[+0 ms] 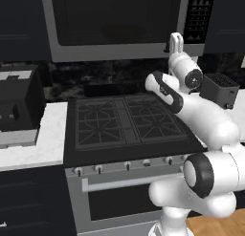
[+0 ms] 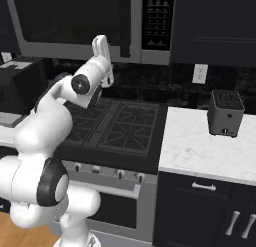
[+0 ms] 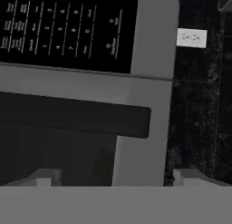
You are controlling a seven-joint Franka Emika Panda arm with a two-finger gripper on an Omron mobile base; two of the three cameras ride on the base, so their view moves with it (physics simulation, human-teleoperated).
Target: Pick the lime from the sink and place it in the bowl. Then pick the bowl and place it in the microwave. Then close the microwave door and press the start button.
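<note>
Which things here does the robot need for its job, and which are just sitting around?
Needed: microwave door, button panel, gripper.
Just sitting: toaster, stove, wall outlet.

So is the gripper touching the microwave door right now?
Cannot tell. In the left base view the gripper overlaps the microwave door at its lower right corner, but no view shows plain contact or a gap.

Below the claw sits a black gas stove [image 1: 125,120], white marble counters [image 2: 205,146] either side, dark cabinets [image 2: 210,26] above.
</note>
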